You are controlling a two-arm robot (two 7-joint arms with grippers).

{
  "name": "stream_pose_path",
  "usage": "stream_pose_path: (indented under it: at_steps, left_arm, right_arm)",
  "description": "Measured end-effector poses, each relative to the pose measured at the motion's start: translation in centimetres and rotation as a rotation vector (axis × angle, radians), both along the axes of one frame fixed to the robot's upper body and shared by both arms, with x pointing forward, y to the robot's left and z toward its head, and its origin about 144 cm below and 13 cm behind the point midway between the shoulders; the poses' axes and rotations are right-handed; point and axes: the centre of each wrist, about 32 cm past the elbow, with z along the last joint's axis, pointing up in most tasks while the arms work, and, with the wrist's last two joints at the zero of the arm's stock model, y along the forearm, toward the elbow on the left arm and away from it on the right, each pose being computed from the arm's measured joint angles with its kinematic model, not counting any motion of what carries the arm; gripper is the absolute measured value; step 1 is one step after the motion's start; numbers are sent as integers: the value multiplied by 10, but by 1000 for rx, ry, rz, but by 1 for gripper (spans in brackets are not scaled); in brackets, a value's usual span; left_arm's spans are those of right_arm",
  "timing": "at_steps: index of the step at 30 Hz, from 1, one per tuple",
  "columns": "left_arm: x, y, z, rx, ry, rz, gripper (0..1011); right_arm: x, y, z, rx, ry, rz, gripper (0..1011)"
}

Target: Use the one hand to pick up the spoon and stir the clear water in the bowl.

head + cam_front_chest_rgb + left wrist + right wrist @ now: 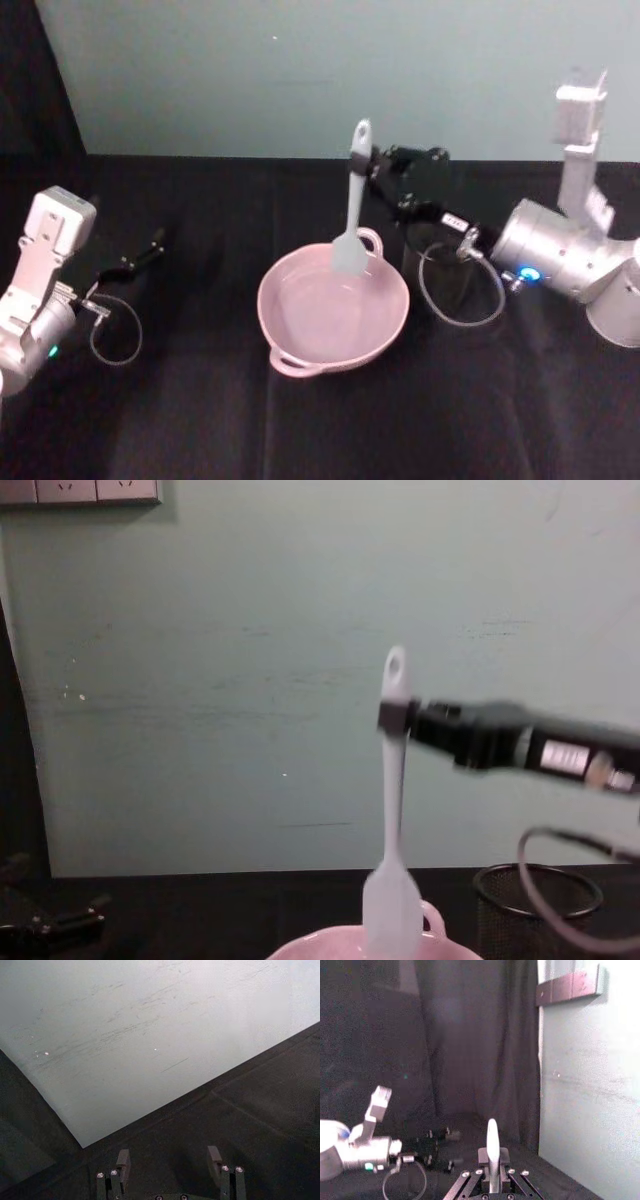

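Note:
The white spoon (352, 215) hangs upright, hole end up. My right gripper (364, 163) is shut on its upper handle, reaching in from the right. The broad scoop sits low over the far side of the pink bowl (264, 300), which holds clear water; I cannot tell whether the scoop touches the water. From the chest, the spoon (393, 810) drops in front of the bowl's far rim, with the right gripper (396, 718) clamped near its top. The right wrist view has the handle (492, 1142) standing between the closed fingers. My left gripper (155, 243) rests at the far left, open (170, 1160) and holding nothing.
A black wire-mesh cup (540, 900) stands just right of the bowl, under the right arm. A loop of cable (462, 290) hangs from the right wrist beside the bowl. Black cloth covers the table, and a pale green wall runs close behind.

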Motion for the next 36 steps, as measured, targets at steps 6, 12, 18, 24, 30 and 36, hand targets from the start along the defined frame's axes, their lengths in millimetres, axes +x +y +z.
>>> stream_pose_path:
  at_steps: [6,12,18,24,30,36]
  left_arm:
    - [0,0,0,0,0,0,1011]
    - [0,0,0,0,0,0,1011]
    - [0,0,0,0,0,0,1011]
    - [0,0,0,0,0,0,1011]
    - [0,0,0,0,0,0,1011]
    - [0,0,0,0,0,0,1011]
  right_arm:
    - [0,2,-26,-35,-6,-6,116]
    - [-7,1,-38,-33,19,12,116]
    - [-12,7,-43,-8,54,58,116]
    - [-10,21,-48,13,72,75,116]
    - [0,36,-52,30,76,40,116]
    - [10,45,-59,23,11,-42,114]
